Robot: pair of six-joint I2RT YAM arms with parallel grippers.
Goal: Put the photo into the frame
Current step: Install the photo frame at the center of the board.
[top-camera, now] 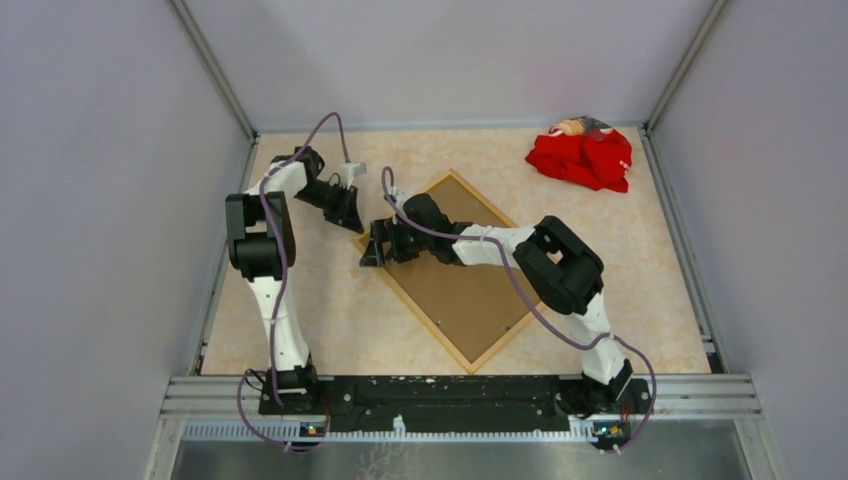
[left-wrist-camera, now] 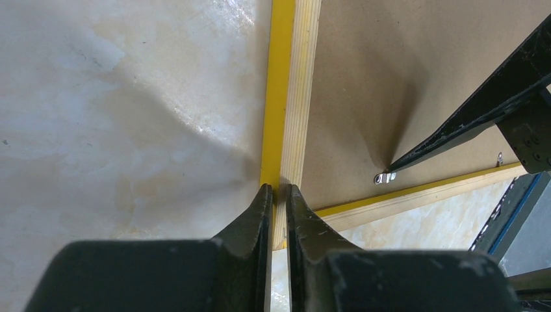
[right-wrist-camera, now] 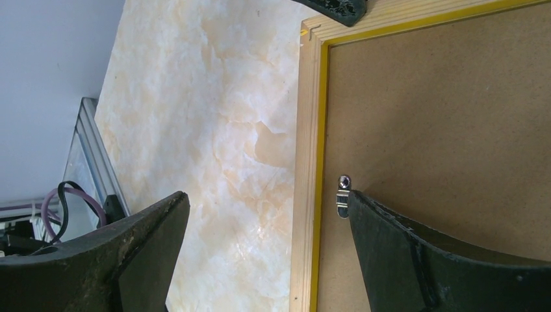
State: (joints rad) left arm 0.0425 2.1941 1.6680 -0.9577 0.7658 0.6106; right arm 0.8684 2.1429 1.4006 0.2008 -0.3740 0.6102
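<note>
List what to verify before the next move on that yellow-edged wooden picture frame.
1. Yellow-edged wooden picture frame lying back up: ok.
2. Plain brown backing board seated inside it: ok.
3. Photo print under board: cannot tell; none visible.
4. Left gripper at frame corner, jaws nearly together; firm hold: cannot tell.
5. Right gripper open, finger beside small metal clip: ok.

Mid table [top-camera: 330, 320], back up: thin yellow wooden frame [top-camera: 413, 307] around brown backing board [top-camera: 470, 300]; crumpled red cloth [top-camera: 585, 158] in far right corner.

Pale grey-lilac walls [top-camera: 90, 200] around a beige marbled tabletop [top-camera: 330, 320]
</note>
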